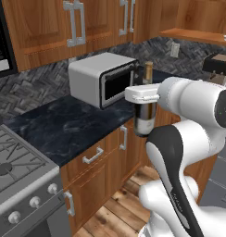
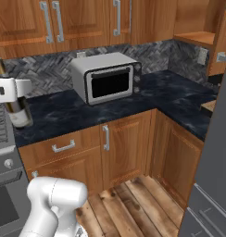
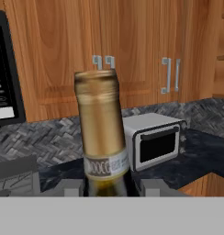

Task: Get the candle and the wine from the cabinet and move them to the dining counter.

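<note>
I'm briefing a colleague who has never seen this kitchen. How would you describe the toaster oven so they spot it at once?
Find the dark marble worktop backed by herringbone tiles, under the wooden wall cabinets. The toaster oven stands on it against the tiles, just before the corner. It is the one boxy silver appliance there, with a black glass door, unlike the slim wine bottle in the gripper.

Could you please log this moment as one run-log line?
gripper: shut on wine | wine: upright, lifted beside toaster oven | wall cabinets: right one open, others closed
</note>
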Motion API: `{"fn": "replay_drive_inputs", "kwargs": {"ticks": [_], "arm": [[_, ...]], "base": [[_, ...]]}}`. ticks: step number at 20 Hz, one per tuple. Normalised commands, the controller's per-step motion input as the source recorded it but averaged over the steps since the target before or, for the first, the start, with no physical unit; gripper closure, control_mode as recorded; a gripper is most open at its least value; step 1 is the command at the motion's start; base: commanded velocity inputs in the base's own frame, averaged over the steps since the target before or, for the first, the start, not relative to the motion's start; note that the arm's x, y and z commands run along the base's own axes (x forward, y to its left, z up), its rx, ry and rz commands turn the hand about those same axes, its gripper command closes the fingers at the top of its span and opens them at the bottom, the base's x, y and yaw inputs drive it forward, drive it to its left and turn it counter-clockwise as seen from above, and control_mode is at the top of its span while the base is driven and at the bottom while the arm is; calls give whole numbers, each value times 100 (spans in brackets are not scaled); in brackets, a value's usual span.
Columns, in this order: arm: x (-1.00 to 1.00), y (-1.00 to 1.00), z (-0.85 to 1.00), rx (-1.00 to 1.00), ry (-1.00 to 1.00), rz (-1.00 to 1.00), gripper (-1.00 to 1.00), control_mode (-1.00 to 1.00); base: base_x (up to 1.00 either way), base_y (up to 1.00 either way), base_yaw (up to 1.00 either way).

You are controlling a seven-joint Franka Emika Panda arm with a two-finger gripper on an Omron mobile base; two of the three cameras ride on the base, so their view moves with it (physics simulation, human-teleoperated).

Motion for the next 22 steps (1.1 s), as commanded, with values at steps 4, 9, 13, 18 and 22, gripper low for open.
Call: {"fn": "replay_drive_inputs", "kwargs": {"ticks": [4,9,13,18,22], "arm": [[0,0,0,0,0,0,100,100],[0,0,0,0,0,0,100,100],[0,0,0,0,0,0,100,100],[0,0,0,0,0,0,100,100],[0,0,0,0,0,0,100,100]], "base": [[-55,-16,40],[-56,-8,43],[-53,0,45],[-46,0,47],[-44,0,49]]}}
